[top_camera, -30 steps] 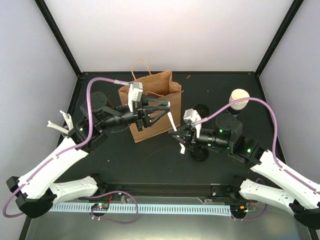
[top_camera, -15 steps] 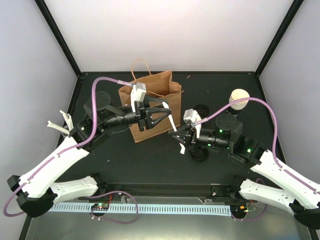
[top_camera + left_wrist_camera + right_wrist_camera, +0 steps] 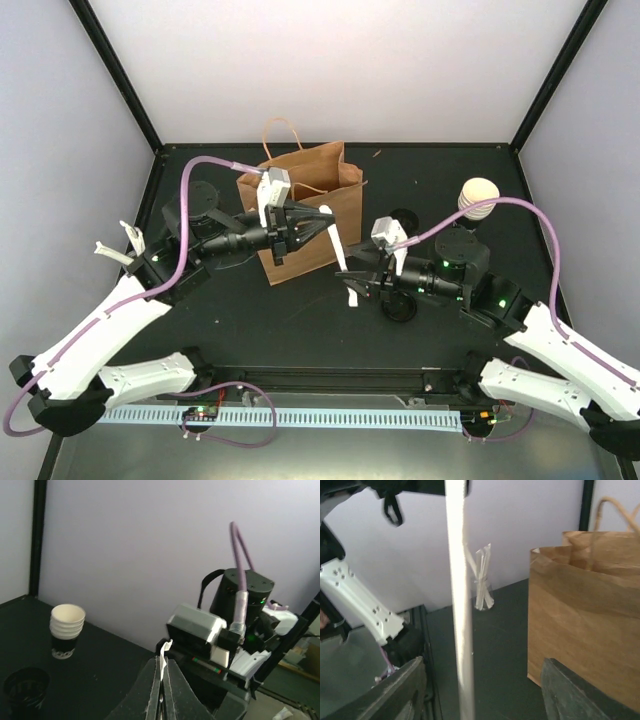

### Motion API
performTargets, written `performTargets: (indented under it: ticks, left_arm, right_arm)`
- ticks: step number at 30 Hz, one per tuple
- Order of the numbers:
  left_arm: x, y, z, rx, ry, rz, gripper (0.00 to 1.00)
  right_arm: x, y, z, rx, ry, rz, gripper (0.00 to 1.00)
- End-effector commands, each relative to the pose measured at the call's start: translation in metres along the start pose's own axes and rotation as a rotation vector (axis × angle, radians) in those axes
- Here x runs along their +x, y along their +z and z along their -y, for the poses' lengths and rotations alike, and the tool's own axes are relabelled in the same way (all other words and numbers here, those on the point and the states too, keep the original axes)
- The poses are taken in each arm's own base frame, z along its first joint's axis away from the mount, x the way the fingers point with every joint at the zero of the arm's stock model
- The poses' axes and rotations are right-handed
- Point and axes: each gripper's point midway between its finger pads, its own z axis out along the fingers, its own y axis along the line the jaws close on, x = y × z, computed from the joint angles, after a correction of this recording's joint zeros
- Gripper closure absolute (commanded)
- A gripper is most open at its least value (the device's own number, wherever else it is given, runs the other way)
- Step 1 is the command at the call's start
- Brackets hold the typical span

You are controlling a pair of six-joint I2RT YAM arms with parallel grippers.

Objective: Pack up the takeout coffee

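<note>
Two pincers meet over the middle of the black desk point(image 3: 300, 320), and one thin white paper-wrapped straw point(image 3: 460, 605) runs between them. The right pincer point(image 3: 353, 280) stands with its jaws apart. The straw passes through the gap and, as far as the wrist view shows, touches neither finger. The left pincer point(image 3: 328, 222) is clamped tight on the far end of the same straw. Under the right arm lies a dark round thing point(image 3: 400, 308), too hidden to name.

Just behind the pincers stands the brown paper bag point(image 3: 300, 262) with twine handles, upright. Farther right sits a low black cup with a dark inside point(image 3: 25, 686), and beyond it a nested stack of black cups with cream insides point(image 3: 67, 632).

The takeout coffee, the single black printed cup with a cream-white inside, shows in no view. Whether it sits in the bag I cannot tell.

The step in hand looks like a hand-over of the straw from right to left. The next move calls for the right pincer to back away without brushing the straw, and for the left to swing it over the bag's mouth and tip it end-down before letting go.
</note>
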Motion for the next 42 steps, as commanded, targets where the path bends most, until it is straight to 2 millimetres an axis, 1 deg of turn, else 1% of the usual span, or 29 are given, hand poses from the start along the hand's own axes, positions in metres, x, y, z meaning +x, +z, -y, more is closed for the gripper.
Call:
performTargets:
  ticks: [1, 3, 4, 5, 6, 7, 8, 11, 14, 16, 19, 22, 24, 27, 31, 35, 38, 42]
  left_arm:
    - [-0.006, -0.029, -0.004, -0.17, 0.047, -0.078, 0.98]
    - [0.005, -0.051, -0.019, -0.321, 0.023, -0.164, 0.99]
    - [0.014, -0.064, -0.03, -0.415, 0.006, -0.21, 0.98]
    - [0.026, -0.079, -0.042, -0.513, -0.008, -0.266, 0.98]
    - [0.029, -0.096, -0.051, -0.609, -0.007, -0.297, 0.98]
    - [0.037, -0.116, -0.061, -0.714, -0.011, -0.338, 0.99]
    - [0.039, -0.134, -0.072, -0.821, 0.003, -0.346, 0.98]
    - [0.032, -0.191, -0.094, -1.111, 0.077, -0.281, 0.99]
    - [0.016, -0.25, -0.109, -1.419, 0.145, -0.116, 0.98]
    - [0.008, -0.275, -0.11, -1.522, 0.18, -0.009, 0.98]
    - [0.002, -0.301, -0.108, -1.638, 0.234, 0.095, 0.98]
    - [0.001, -0.322, -0.109, -1.766, 0.27, 0.118, 0.98]
    - [0.003, -0.33, -0.112, -1.827, 0.281, 0.1, 0.99]
    - [0.01, -0.334, -0.124, -1.87, 0.28, 0.069, 0.99]
    - [0.017, -0.341, -0.144, -1.873, 0.222, 0.074, 0.99]
    - [0.016, -0.347, -0.158, -1.874, 0.185, 0.078, 0.98]
    - [0.017, -0.353, -0.17, -1.902, 0.198, 0.093, 0.98]
    - [0.015, -0.354, -0.186, -1.925, 0.223, 0.109, 0.98]
  right_arm:
    - [-0.006, -0.019, 0.013, 0.119, -0.032, 0.056, 0.3]
    - [-0.002, -0.027, 0.018, 0.161, -0.044, 0.079, 0.23]
    - [0.001, -0.03, 0.02, 0.173, -0.05, 0.087, 0.21]
    - [0.002, -0.034, 0.02, 0.183, -0.057, 0.097, 0.21]
    - [0.004, -0.037, 0.021, 0.192, -0.059, 0.101, 0.2]
    - [0.005, -0.039, 0.021, 0.198, -0.061, 0.106, 0.2]
    - [0.006, -0.042, 0.021, 0.202, -0.063, 0.111, 0.2]
    - [0.005, -0.046, 0.018, 0.194, -0.069, 0.121, 0.2]
    - [0.002, -0.05, 0.014, 0.18, -0.073, 0.131, 0.2]
    - [0.0, -0.054, 0.011, 0.173, -0.073, 0.138, 0.2]
    - [0.0, -0.06, 0.009, 0.17, -0.075, 0.15, 0.19]
    - [0.002, -0.066, 0.007, 0.169, -0.078, 0.163, 0.19]
    - [0.003, -0.068, 0.006, 0.169, -0.086, 0.165, 0.19]
    - [0.004, -0.072, 0.004, 0.169, -0.102, 0.167, 0.19]
    - [0.004, -0.075, 0.002, 0.168, -0.124, 0.163, 0.19]
    - [0.003, -0.078, -0.001, 0.158, -0.131, 0.162, 0.19]
    - [0.002, -0.08, -0.003, 0.151, -0.135, 0.165, 0.19]
    - [0.002, -0.083, -0.003, 0.161, -0.146, 0.171, 0.19]
